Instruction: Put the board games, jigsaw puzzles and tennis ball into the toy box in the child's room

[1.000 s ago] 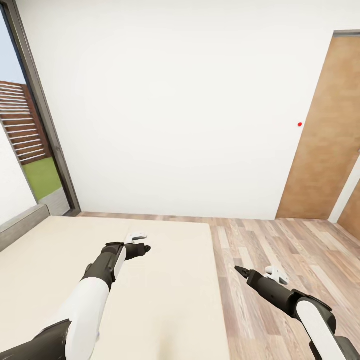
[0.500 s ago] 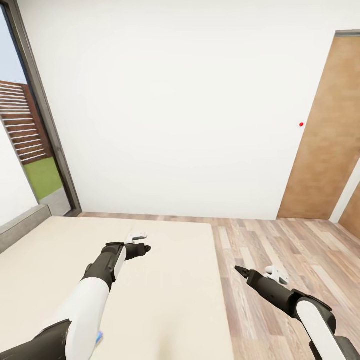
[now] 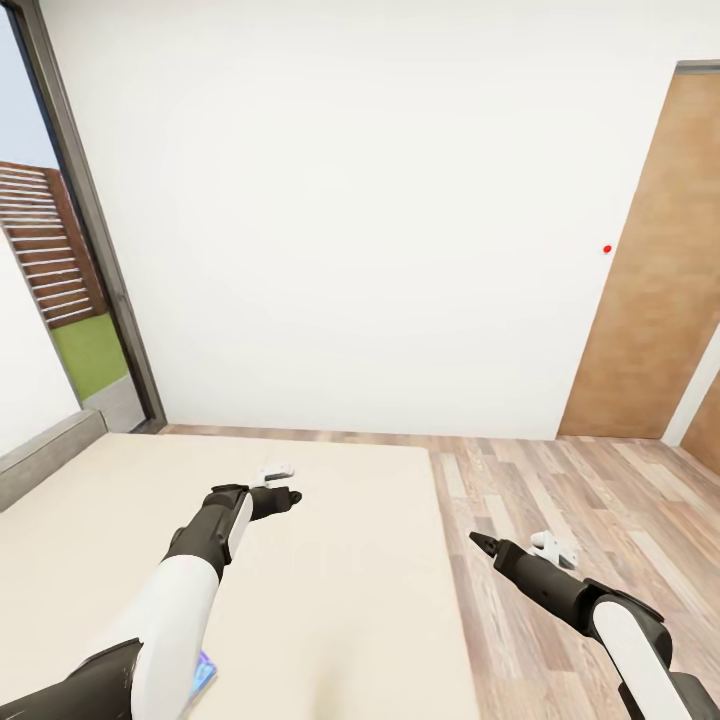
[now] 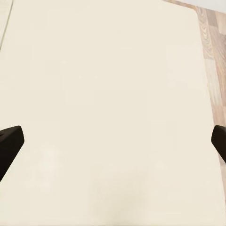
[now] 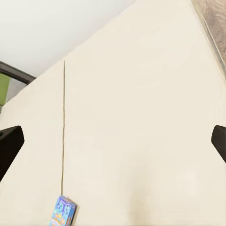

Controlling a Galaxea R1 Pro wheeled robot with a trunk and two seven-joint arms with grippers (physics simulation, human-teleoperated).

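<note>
Two grippers hang empty with fingers spread wide: the left gripper point(image 3: 283, 482) over the smooth cream bed point(image 3: 340, 560), the right gripper point(image 3: 520, 543) over the same bed. One flat, blue rectangular board game point(image 5: 63, 212) lies on the bed's near left.

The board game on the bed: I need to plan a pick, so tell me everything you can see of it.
The board game is a small, flat box with a bright blue, colourfully printed face, its artwork too small to read. It lies flat on the cream bed, resting on the cover with nothing else touching it. In the head view only a blue corner peeks out beside the left arm. Both grippers are apart from it.
</note>
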